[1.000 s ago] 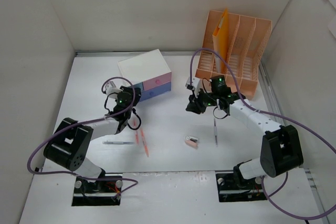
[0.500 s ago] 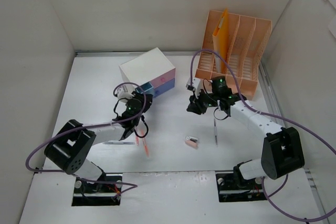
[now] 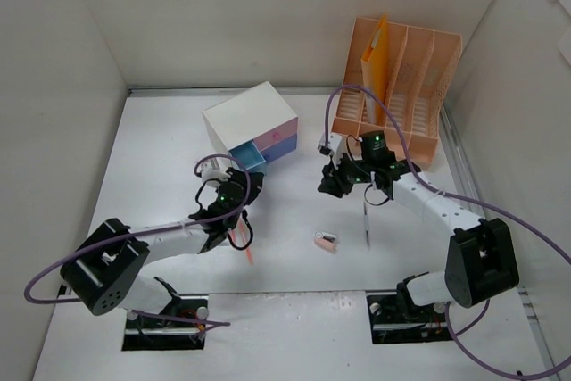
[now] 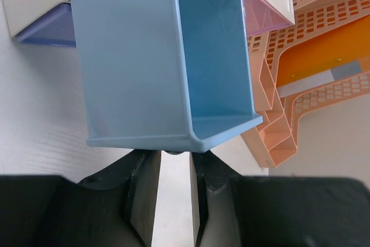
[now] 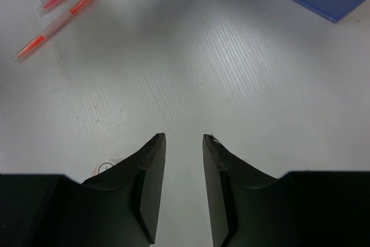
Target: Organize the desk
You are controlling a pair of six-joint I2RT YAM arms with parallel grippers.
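Observation:
On the white desk (image 3: 152,158) stands a small white drawer box (image 3: 250,111). Its light blue drawer (image 3: 246,156) is pulled out toward me. My left gripper (image 3: 237,178) is at the drawer's front. In the left wrist view the blue drawer (image 4: 150,67) fills the frame and my left gripper (image 4: 173,157) is shut on a small dark knob under its front lip. My right gripper (image 3: 332,183) hovers over bare desk. In the right wrist view it (image 5: 184,138) stands open with nothing between its fingers.
Two orange pens (image 3: 241,243) lie near the left arm. A pink eraser-like piece (image 3: 326,240) and a thin dark pen (image 3: 367,225) lie near the middle. A peach file rack (image 3: 406,86) holding an orange folder (image 3: 376,60) stands at the back right. White panels wall the desk.
My left gripper has taken the blue drawer's front and drawn it out of the box, and the box has turned a little. My right gripper's jaws have parted slightly.

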